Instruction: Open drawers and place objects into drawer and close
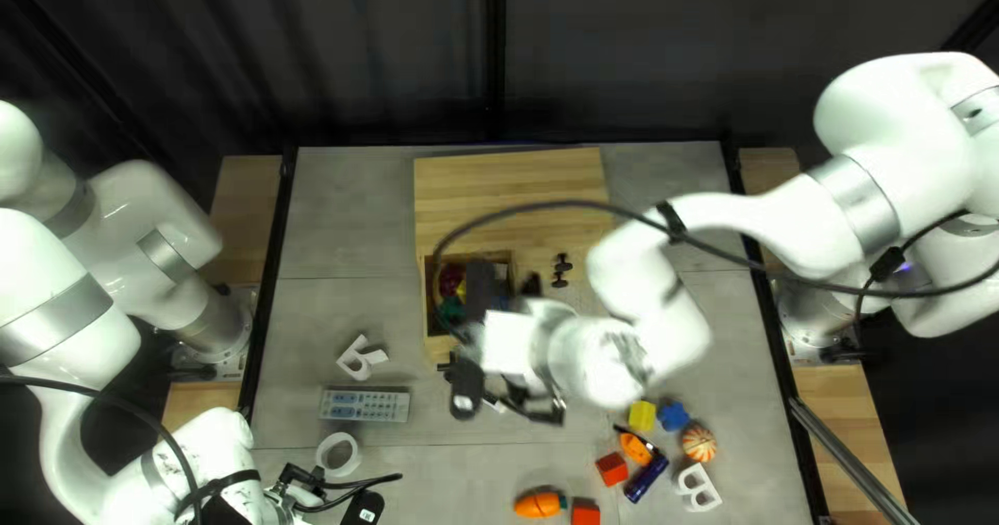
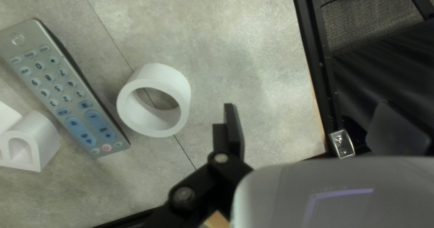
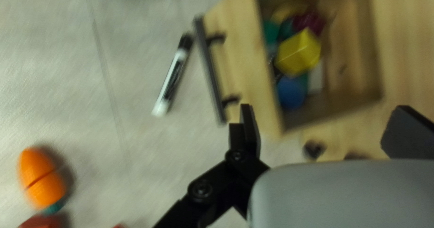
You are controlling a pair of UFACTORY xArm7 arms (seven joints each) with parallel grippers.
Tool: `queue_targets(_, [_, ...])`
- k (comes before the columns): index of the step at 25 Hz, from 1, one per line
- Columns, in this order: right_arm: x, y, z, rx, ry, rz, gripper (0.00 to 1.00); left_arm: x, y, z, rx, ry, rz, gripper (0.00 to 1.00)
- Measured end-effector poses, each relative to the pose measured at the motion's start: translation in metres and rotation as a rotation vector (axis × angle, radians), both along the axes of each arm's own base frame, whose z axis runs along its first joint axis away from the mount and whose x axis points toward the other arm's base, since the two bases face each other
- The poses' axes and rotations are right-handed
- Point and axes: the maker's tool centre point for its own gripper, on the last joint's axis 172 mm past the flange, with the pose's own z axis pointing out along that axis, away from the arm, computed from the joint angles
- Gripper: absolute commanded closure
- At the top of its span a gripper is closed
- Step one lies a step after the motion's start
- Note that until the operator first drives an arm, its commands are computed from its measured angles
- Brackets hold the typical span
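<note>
The right pincer (image 1: 474, 338) is released, its two fingers well apart, near the one open drawer (image 3: 246, 51), left of centre in the top left view; one yellow block (image 3: 300, 51) lies inside among several toys. One marker (image 3: 172, 79) lies just beside the drawer. Lower left, the left pincer (image 1: 333, 495) is spread too, near one white ring (image 2: 178, 88) and one remote (image 1: 364, 405). Lower right: two red blocks (image 1: 612, 470), one striped ball (image 1: 699, 443).
</note>
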Motion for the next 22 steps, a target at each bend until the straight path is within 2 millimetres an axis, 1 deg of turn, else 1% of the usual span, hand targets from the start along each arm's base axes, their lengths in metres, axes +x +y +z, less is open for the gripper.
queue_targets(2, [-0.010, 0.027, -0.007, 0.020, 0.033, 0.003, 0.00, 0.000, 0.000, 0.000, 0.000, 0.000, 0.000, 0.00])
queue_targets(4, [-0.015, 0.047, -0.012, 0.035, 0.067, 0.009, 0.00, 0.000, 0.000, 0.000, 0.000, 0.000, 0.000, 0.00])
queue_targets(5, [-0.019, 0.054, -0.013, 0.043, 0.088, 0.012, 0.00, 0.000, 0.000, 0.000, 0.000, 0.000, 0.000, 0.00])
queue_targets(7, [-0.024, 0.060, -0.014, 0.052, 0.112, 0.016, 0.00, 0.000, 0.000, 0.000, 0.000, 0.000, 0.000, 0.00])
queue_targets(13, [-0.025, 0.062, -0.015, 0.050, 0.118, 0.023, 0.00, 0.000, 0.000, 0.000, 0.000, 0.000, 0.000, 0.00])
queue_targets(16, [-0.021, 0.069, -0.029, 0.040, 0.136, 0.067, 0.00, 0.000, 0.000, 0.000, 0.000, 0.000, 0.000, 0.00])
queue_targets(18, [-0.020, 0.081, -0.042, 0.042, 0.157, 0.112, 0.00, 0.000, 0.000, 0.000, 0.000, 0.000, 0.000, 0.00])
queue_targets(20, [-0.025, 0.095, -0.051, 0.045, 0.169, 0.165, 0.00, 0.000, 0.000, 0.000, 0.000, 0.000, 0.000, 0.00])
queue_targets(22, [-0.033, 0.103, -0.056, 0.050, 0.174, 0.210, 0.00, 0.000, 0.000, 0.000, 0.000, 0.000, 0.000, 0.00])
